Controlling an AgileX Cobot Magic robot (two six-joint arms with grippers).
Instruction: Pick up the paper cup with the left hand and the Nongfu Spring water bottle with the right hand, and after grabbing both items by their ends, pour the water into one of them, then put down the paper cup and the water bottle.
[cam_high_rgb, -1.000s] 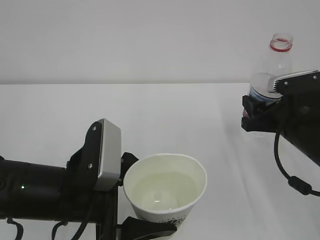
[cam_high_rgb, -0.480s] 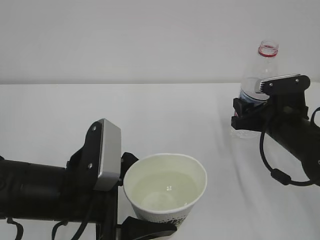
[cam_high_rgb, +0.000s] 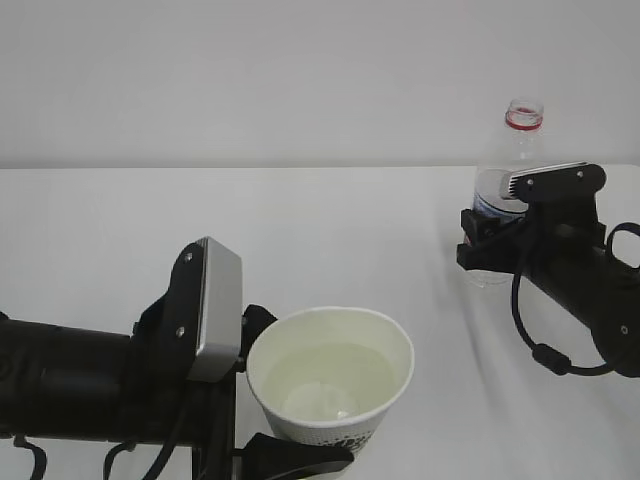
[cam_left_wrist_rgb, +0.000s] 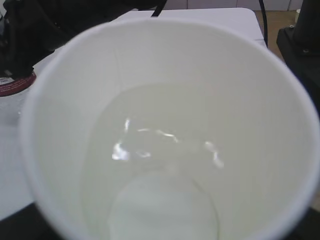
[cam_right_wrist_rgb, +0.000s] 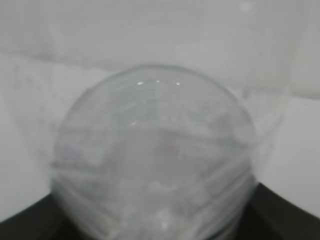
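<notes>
The paper cup (cam_high_rgb: 330, 372) is at the bottom centre of the exterior view, upright, white, with dark print at its base. My left gripper (cam_high_rgb: 285, 400) is shut on its lower part, one finger on each side. The water (cam_left_wrist_rgb: 165, 160) fills about the lower half of the cup (cam_left_wrist_rgb: 60, 125), which fills the left wrist view and hides the jaws. At the right, the Nongfu Spring water bottle (cam_high_rgb: 515, 140) stands upright, uncapped, with a red neck ring. My right gripper (cam_high_rgb: 490, 242) is shut on its lower body. The clear ribbed bottle (cam_right_wrist_rgb: 155, 160) fills the right wrist view. Whether its base touches the table is unclear.
The white table (cam_high_rgb: 330, 230) runs back to a plain pale wall. The left arm's dark body (cam_high_rgb: 80, 385) lies along the bottom left. The right arm and its cable (cam_high_rgb: 580, 290) take up the right edge.
My right gripper has carried the bottle left and downward, still upright. The left gripper and cup have stayed in place; only the water's glints have shifted.
</notes>
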